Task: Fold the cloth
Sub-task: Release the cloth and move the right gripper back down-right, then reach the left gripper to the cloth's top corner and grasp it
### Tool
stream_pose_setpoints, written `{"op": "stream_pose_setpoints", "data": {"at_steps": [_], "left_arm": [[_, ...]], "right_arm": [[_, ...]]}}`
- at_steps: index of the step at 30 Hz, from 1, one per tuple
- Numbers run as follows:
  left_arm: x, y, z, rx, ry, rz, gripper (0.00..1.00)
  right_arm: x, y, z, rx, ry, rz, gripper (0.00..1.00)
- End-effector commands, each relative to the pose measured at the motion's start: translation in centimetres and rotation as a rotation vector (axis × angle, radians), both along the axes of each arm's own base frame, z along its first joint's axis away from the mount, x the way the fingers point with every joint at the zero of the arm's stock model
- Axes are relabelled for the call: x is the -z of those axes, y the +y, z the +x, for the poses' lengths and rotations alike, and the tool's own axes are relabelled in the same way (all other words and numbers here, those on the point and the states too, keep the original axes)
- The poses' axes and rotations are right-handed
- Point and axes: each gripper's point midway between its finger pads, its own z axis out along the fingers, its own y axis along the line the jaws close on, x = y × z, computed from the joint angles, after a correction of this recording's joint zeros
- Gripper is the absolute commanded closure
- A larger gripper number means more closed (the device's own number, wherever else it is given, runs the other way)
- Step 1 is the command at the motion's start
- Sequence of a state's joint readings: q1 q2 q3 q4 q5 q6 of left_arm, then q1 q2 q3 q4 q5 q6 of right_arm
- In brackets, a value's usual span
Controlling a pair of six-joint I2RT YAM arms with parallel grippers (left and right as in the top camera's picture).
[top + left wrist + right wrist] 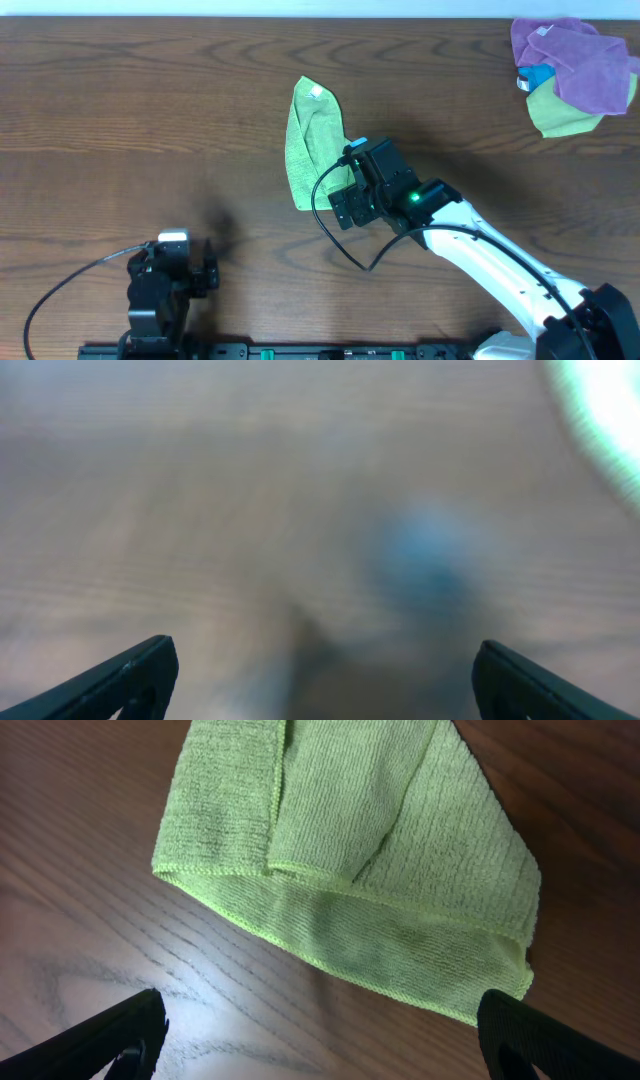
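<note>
From above, the soft, light lime-green cloth (315, 135) lies folded long and narrow in the middle of the brown wooden table (120, 120), a bit nearer the far edge. My right pincer (340, 195) hangs over its near right side. My left pincer (172, 250) sits well apart, by the near edge on the left. A crumpled purple cloth (580, 60), a yellow-green cloth (560, 118) and a small blue thing (536, 78) are bunched at the far right corner.

My left wrist picture is all blurry. My fingers (130, 675) there stand wide apart.

In my right wrist picture, my fingers (120, 1040) are wide apart too. The cloth's folded end lies just ahead, layers overlapping.
</note>
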State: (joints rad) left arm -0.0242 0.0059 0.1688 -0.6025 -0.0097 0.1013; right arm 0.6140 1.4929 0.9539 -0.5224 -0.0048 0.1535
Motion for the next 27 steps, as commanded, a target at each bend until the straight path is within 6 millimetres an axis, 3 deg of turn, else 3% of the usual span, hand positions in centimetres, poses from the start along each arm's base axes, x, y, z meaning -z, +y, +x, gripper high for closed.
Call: {"op": "stream_pose_setpoints", "data": {"at_steps": [1, 4, 6, 12, 18, 27], "left_arm": [[-2.4, -5.2, 0.7, 0.242, -0.098, -0.204, 0.05], [-5.8, -9.6, 0.0, 0.501, -0.204, -0.314, 0.05], [-6.8, -10.9, -0.6, 0.589, -0.231, -0.339, 0.04], [-7.3, -12.1, -1.5, 0.674, -0.235, -0.37, 0.04], [-7.9, -12.8, -2.0, 0.732, -0.249, -0.387, 0.04], [-9.9, -15.1, -4.5, 0.942, -0.298, -0.437, 0.04]], "right_arm": [[0.1, 0.1, -0.1, 0.011, 0.009, 0.008, 0.01], [0.2, 0.1, -0.2, 0.009, 0.014, 0.009, 0.01], [0.3, 0.3, -0.6, -0.002, 0.034, 0.02, 0.01], [0.5, 0.4, -1.3, -0.013, 0.065, 0.023, 0.01], [0.1, 0.3, -0.1, 0.003, 0.022, 0.036, 0.01], [-0.8, -0.5, 0.6, 0.013, -0.017, 0.009, 0.01]]}}
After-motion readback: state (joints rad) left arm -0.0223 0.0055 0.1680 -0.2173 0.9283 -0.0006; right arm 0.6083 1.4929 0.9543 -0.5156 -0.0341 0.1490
